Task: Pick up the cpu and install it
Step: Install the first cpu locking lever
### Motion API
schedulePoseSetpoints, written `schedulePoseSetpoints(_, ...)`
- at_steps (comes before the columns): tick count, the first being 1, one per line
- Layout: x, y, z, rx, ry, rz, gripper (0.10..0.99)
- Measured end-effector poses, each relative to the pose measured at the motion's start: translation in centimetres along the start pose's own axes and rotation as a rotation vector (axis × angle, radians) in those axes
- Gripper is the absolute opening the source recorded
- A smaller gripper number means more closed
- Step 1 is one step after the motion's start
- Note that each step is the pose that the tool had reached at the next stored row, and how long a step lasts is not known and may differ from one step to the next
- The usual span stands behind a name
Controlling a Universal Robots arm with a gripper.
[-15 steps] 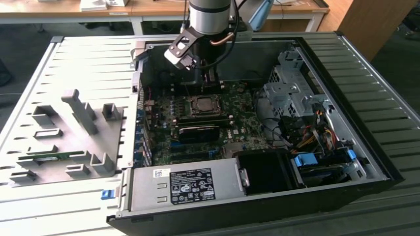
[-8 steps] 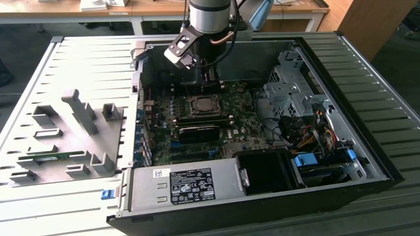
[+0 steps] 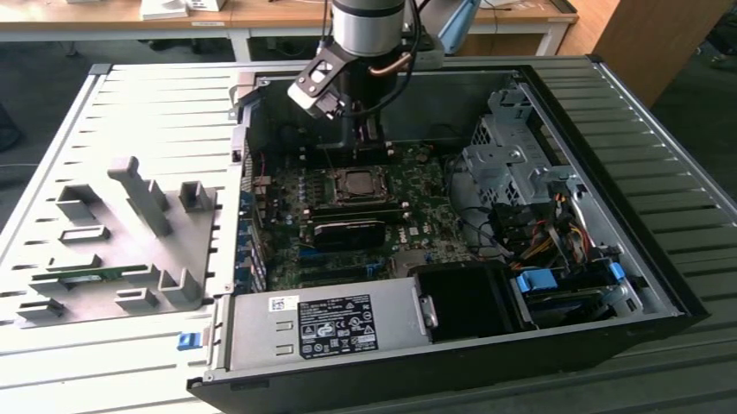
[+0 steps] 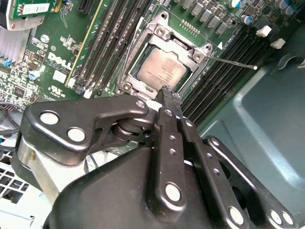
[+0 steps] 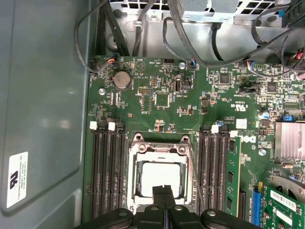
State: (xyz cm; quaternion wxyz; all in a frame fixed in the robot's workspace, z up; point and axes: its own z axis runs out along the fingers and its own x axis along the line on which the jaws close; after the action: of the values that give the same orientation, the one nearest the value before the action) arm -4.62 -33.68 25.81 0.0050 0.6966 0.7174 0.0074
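The tool point(image 4: 169, 97) has its two black fingers pressed together with nothing between them; in the first wrist view the tool point(image 5: 164, 192) shows only a thin seam where they meet. Its tips hang right over the near edge of the socket frame point(image 4: 187, 49), and I can't make out whether they touch it.

The cpu point(image 4: 162, 71) lies flat inside that frame, dull silver top facing up, with the metal frame around all four sides. In the first wrist view the cpu point(image 5: 161, 175) shows just beyond the fingertips, and in the exterior view the cpu point(image 3: 355, 183) sits on the board directly below the arm. A thin lever rod point(image 4: 233, 63) sticks out from one corner of the socket and crosses above the black memory slots point(image 4: 224, 81) beside it.

More memory slots point(image 5: 107, 171) run along both sides of the socket, and a green memory stick point(image 5: 231, 177) stands in a slot on one side. Further off on the green motherboard point(image 5: 162, 117) are a round coin cell point(image 5: 122, 80) and a finned silver heatsink point(image 5: 288, 140).

The whole board lies in an open computer case point(image 3: 651, 224) resting on its side on the slatted bench point(image 3: 150, 103). A grey power supply point(image 3: 334, 323) sits at the case's near end. On the bench at the exterior view's left, well apart from the case, stands a grey holder block point(image 3: 138, 203) with upright posts.
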Motion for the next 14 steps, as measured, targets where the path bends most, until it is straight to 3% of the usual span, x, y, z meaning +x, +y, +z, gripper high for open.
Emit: schedulePoseSetpoints(14, 0.0, 0.01, -0.4, 0.0, 0.0, 0.0, 0.106)
